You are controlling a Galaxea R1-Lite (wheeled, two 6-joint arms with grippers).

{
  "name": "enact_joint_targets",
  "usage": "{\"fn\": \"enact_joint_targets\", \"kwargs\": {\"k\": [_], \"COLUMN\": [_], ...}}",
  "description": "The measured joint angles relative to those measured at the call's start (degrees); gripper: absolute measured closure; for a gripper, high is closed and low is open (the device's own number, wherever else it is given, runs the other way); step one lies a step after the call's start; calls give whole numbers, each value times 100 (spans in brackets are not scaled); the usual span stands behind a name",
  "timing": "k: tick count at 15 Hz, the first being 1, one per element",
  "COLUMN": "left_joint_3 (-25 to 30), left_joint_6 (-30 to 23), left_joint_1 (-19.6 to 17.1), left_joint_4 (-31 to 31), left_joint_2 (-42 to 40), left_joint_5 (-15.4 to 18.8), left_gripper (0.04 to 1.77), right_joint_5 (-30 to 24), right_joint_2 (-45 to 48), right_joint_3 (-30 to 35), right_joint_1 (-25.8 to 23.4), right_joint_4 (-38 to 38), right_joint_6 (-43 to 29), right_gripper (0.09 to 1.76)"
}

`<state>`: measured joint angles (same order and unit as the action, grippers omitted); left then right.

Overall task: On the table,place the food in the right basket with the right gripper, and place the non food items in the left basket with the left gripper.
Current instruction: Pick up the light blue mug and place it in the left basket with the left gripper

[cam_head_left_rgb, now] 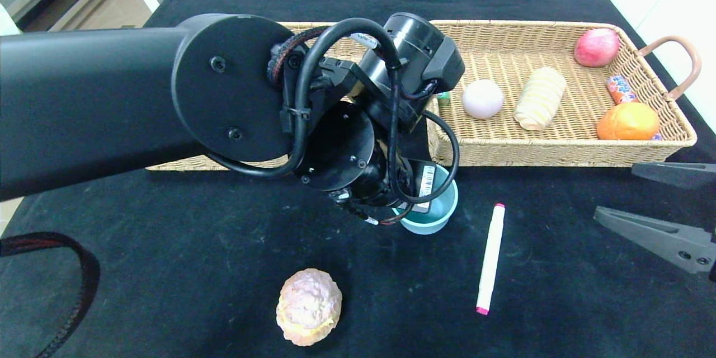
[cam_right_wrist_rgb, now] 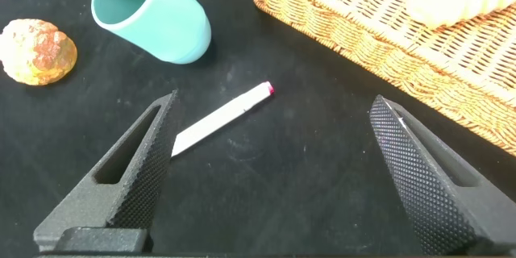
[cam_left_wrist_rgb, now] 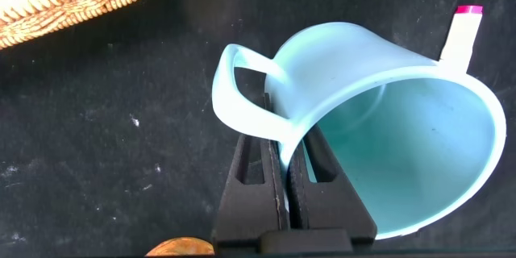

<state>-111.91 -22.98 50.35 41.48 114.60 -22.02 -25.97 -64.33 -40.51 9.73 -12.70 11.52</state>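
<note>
My left gripper (cam_left_wrist_rgb: 286, 169) is shut on the rim of a light blue cup (cam_left_wrist_rgb: 387, 153), next to its handle, one finger inside and one outside. In the head view the cup (cam_head_left_rgb: 433, 215) hangs tilted under my left wrist, just in front of the gap between the baskets. A white marker with pink ends (cam_head_left_rgb: 490, 257) lies on the black cloth to its right. A cream puff (cam_head_left_rgb: 309, 306) lies near the front edge. My right gripper (cam_right_wrist_rgb: 276, 105) is open and empty, well above the cloth near the marker (cam_right_wrist_rgb: 222, 117), at the right edge in the head view (cam_head_left_rgb: 660, 207).
The right basket (cam_head_left_rgb: 559, 151) holds an apple (cam_head_left_rgb: 597, 47), a pale round bun (cam_head_left_rgb: 483, 99), a bread roll (cam_head_left_rgb: 540, 98), an orange (cam_head_left_rgb: 627, 121) and a candy stick (cam_head_left_rgb: 621, 89). The left basket (cam_head_left_rgb: 184, 166) is mostly hidden behind my left arm.
</note>
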Motion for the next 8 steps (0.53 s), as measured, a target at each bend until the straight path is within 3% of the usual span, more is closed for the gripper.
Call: {"fn": "enact_joint_targets", "kwargs": {"k": [8], "left_joint_3": [328], "left_joint_6": [63], "left_joint_1": [180], "left_joint_4": [-6], "left_joint_2": [-639], "left_joint_5": [306], "left_gripper": [165], "right_joint_5": [1], "right_joint_2": [2], "right_joint_3": [-1], "right_joint_1": [0], "right_joint_4": [6], "right_joint_6": [-9], "right_gripper": [14]}}
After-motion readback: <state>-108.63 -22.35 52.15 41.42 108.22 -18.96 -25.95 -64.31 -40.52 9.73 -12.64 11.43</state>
